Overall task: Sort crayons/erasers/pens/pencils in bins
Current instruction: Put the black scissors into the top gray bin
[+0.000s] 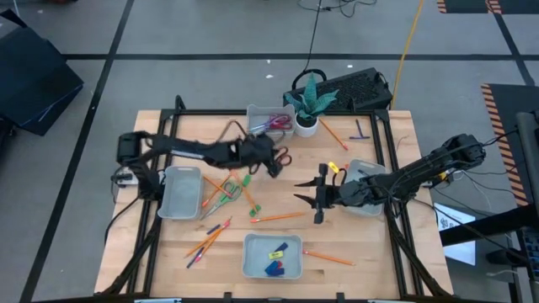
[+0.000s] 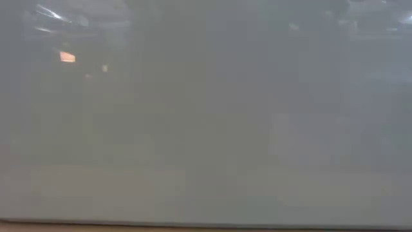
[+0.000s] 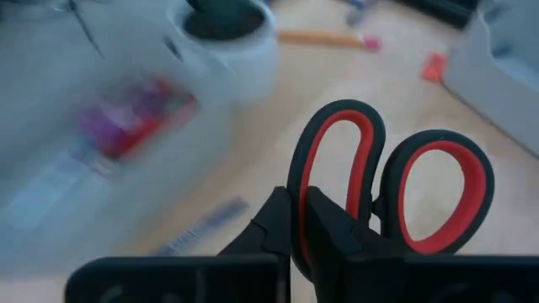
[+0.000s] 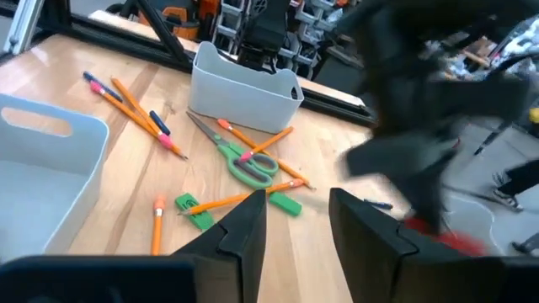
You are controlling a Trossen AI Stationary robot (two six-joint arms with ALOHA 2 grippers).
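The left gripper [image 1: 271, 158] is clamped on one handle loop of a pair of red-and-black scissors [image 3: 387, 181], which it holds lifted just in front of the white plant pot [image 1: 306, 124]. In the left wrist view its fingers [image 3: 282, 227] pinch the left loop from both sides. The right gripper [image 1: 313, 195] has its fingers partly open with nothing between them, in front of the pot and a little to its right, above the wooden table [image 1: 404, 252].

Four grey bins are in view, spread around the table. One bin [image 1: 263, 120] sits just left of it and holds a pair of pink-handled scissors [image 1: 279, 124]. A second bin [image 1: 180, 191] lies well to the left and nearer the front, with nothing visible in it. A third bin [image 1: 251, 261] is at the front edge, holding one yellow eraser [image 1: 275, 254] and what looks like two blue erasers [image 1: 274, 268], though the count there is uncertain. The fourth bin [image 1: 369, 170] lies to the right, mostly under the right arm.

Loose on the table between the pot and the front bin lie one pair of green scissors [image 4: 244, 160], two green erasers [image 4: 195, 209] and several orange pencils [image 4: 139, 108]. One more pencil [image 1: 333, 132] and a pen [image 1: 361, 130] lie right of the pot. The low view shows only grey blur
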